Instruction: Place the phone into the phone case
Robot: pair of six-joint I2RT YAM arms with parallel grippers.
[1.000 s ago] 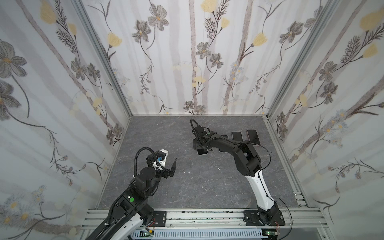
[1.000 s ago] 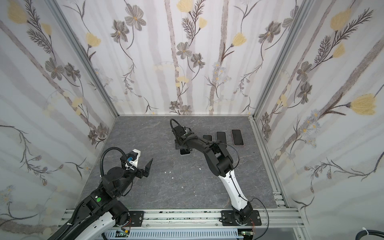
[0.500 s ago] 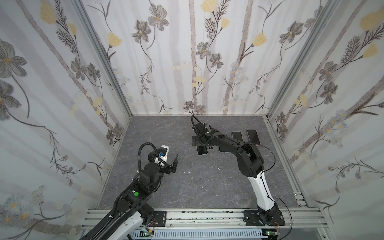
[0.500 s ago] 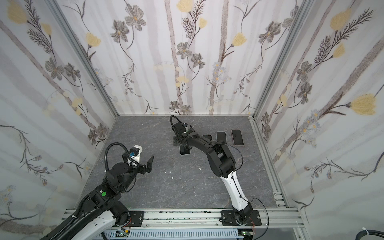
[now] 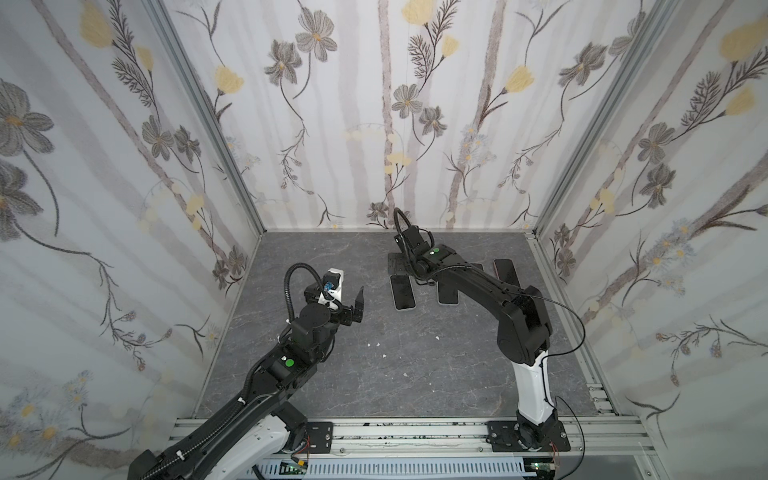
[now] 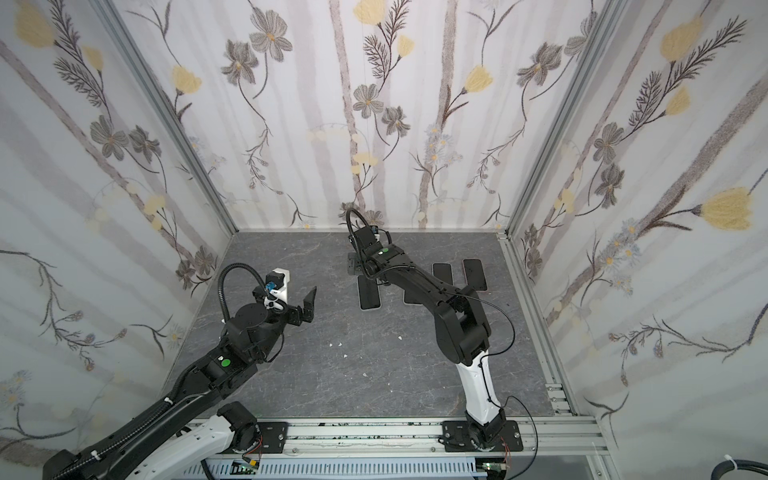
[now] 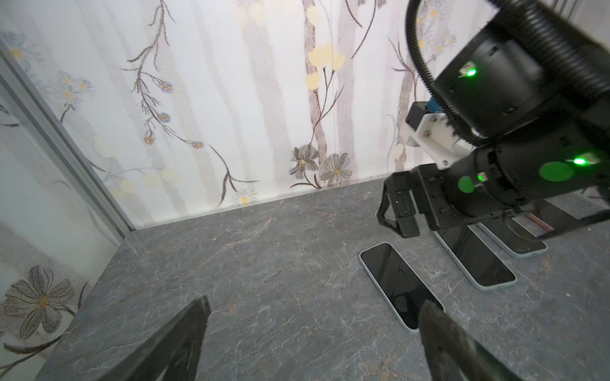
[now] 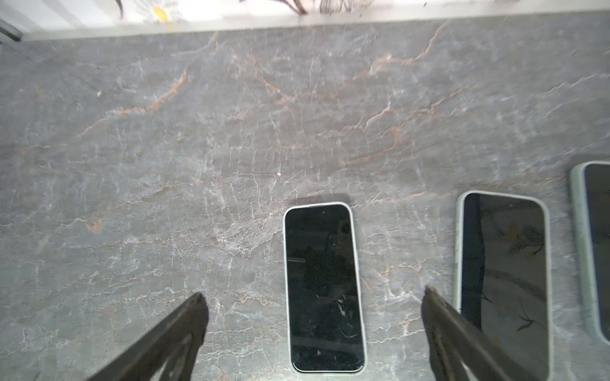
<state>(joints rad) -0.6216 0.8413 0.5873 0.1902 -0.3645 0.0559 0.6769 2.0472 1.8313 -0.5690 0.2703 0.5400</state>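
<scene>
A black-screened phone (image 8: 323, 287) with a thin pale rim lies flat on the grey table, also visible in both top views (image 5: 403, 293) (image 6: 369, 293) and in the left wrist view (image 7: 399, 283). I cannot tell whether that rim is the phone case. My right gripper (image 8: 313, 293) hovers open above it, one finger on each side and not touching it; in a top view the right gripper (image 5: 400, 266) is over the phone's far end. My left gripper (image 5: 355, 303) (image 7: 313, 305) is open and empty, raised to the left of the phone.
More phones in pale green cases (image 8: 501, 280) (image 5: 507, 272) lie in a row to the right of the first, one partly under the right arm (image 5: 448, 293). Small white specks (image 5: 376, 344) dot the table's middle. Flowered walls close in three sides.
My right gripper has opened wider and risen almost straight up from the phone. My left gripper has moved forward and right, closer to the phone.
</scene>
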